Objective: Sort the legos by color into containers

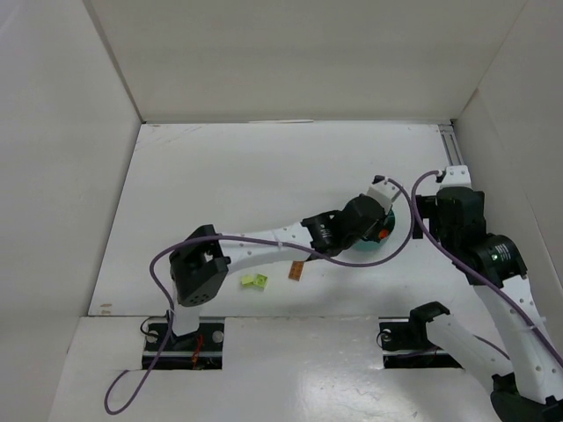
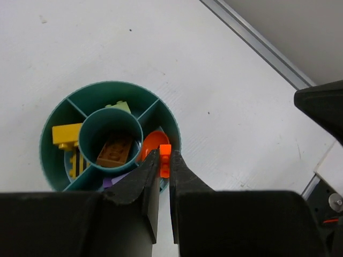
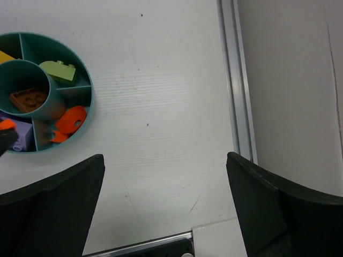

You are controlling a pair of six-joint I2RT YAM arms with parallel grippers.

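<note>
My left gripper (image 2: 165, 160) is shut on a small orange brick (image 2: 165, 158) and holds it over the near right rim of the teal bowl (image 2: 49, 124). It is above the compartment with the round orange piece (image 2: 153, 143). The centre cup holds a brown brick (image 2: 114, 151). Other compartments hold yellow bricks (image 2: 66, 136), a lime brick (image 2: 120, 106) and a purple brick (image 2: 114, 181). My right gripper (image 3: 165, 158) is open and empty over bare table to the right of the bowl (image 3: 89, 105). In the top view a lime brick (image 1: 255, 281) and a brown brick (image 1: 297, 272) lie on the table.
A metal rail (image 3: 236, 85) runs along the table's right edge beside the cardboard wall (image 3: 300, 80). The left arm (image 1: 264, 242) stretches across the table to the bowl (image 1: 374, 252), and the right arm (image 1: 457, 220) stands close beside it.
</note>
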